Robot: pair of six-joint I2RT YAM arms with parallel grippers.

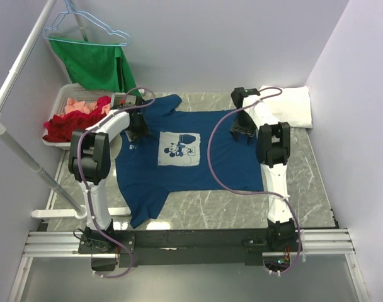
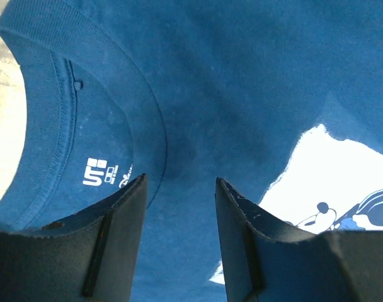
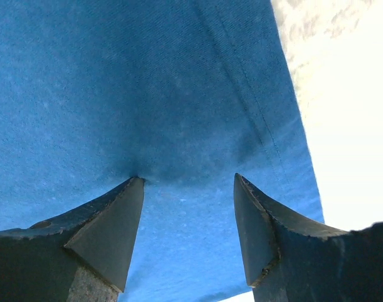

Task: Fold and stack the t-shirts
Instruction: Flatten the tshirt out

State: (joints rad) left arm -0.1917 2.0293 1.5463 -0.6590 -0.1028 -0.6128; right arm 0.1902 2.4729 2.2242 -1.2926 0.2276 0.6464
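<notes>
Your navy t-shirt (image 1: 210,173) lies spread on the grey marble table (image 1: 242,214), lilac walls (image 1: 210,44) around. The left wrist and top external views show its neck label (image 2: 100,173). Left gripper (image 2: 179,182), right gripper (image 3: 188,179): half-open, empty.

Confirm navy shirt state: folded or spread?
Spread. The navy shirt lies flat on the table with its print facing up and both sleeves out; no fold is visible.

Pale lilac walls (image 1: 242,38) enclose a grey marbled table (image 1: 210,214), a white clothes rail (image 1: 21,56) at left.
</notes>
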